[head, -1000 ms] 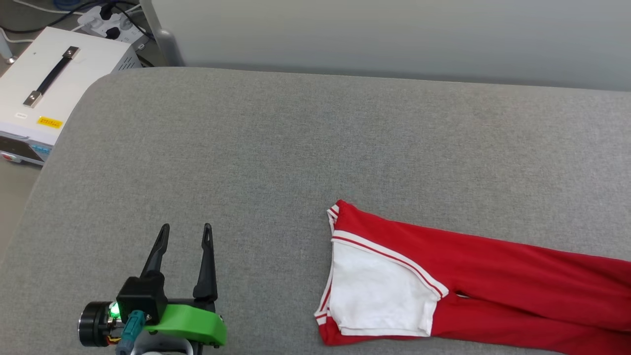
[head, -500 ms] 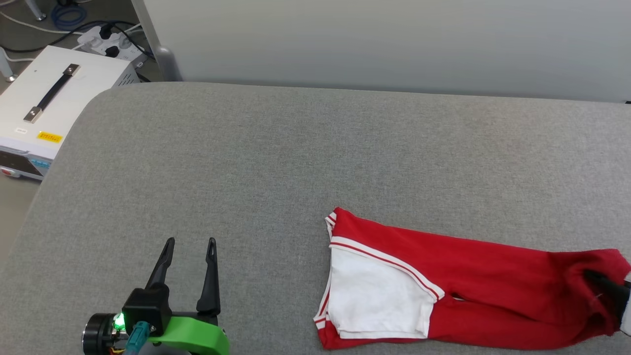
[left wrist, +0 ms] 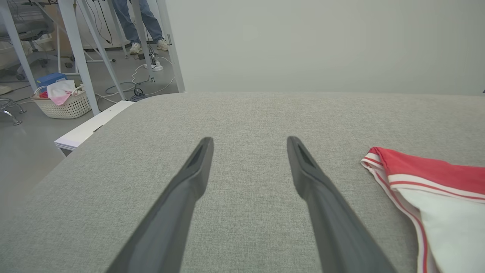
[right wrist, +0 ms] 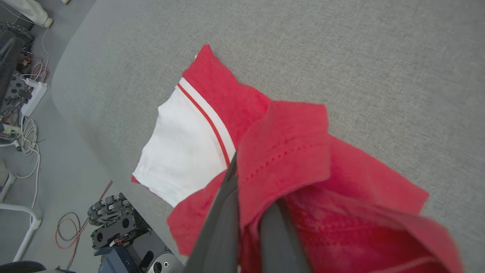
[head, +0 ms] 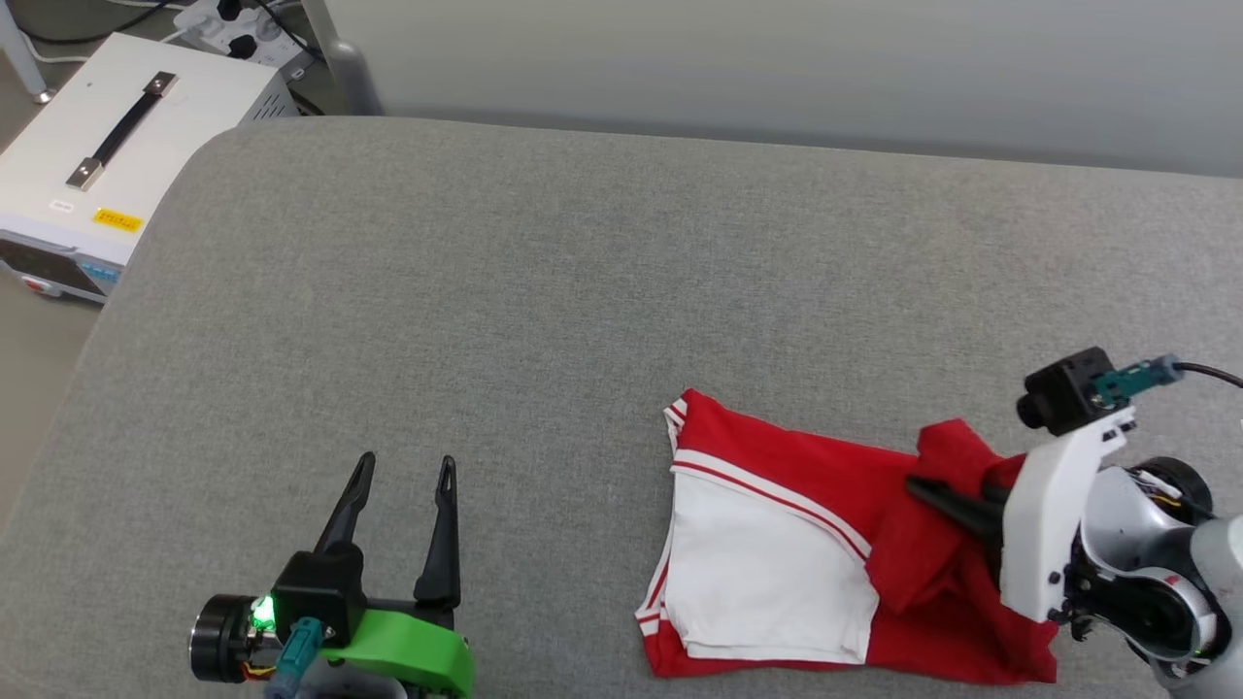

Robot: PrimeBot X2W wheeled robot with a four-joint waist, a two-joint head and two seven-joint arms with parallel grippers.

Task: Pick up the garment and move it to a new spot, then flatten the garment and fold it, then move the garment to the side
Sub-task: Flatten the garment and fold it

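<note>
Right gripper (head: 918, 487): fingers together, clamped on a bunched red fold of the garment (head: 767, 573), which lies crumpled at the table's near right with its white sleeve facing up. Left gripper (head: 406, 464): fingers spread wide, holding nothing, over bare grey padded table (head: 544, 291), well left of the garment. A white box with a black handle (head: 117, 146) sits off the rounded far-left corner, a pale wall (head: 777, 58) runs along the far edge, and there is open cloth between the grippers and beyond the garment.

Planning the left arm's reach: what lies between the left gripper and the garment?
Bare grey surface separates left gripper from garment, per the head view.
</note>
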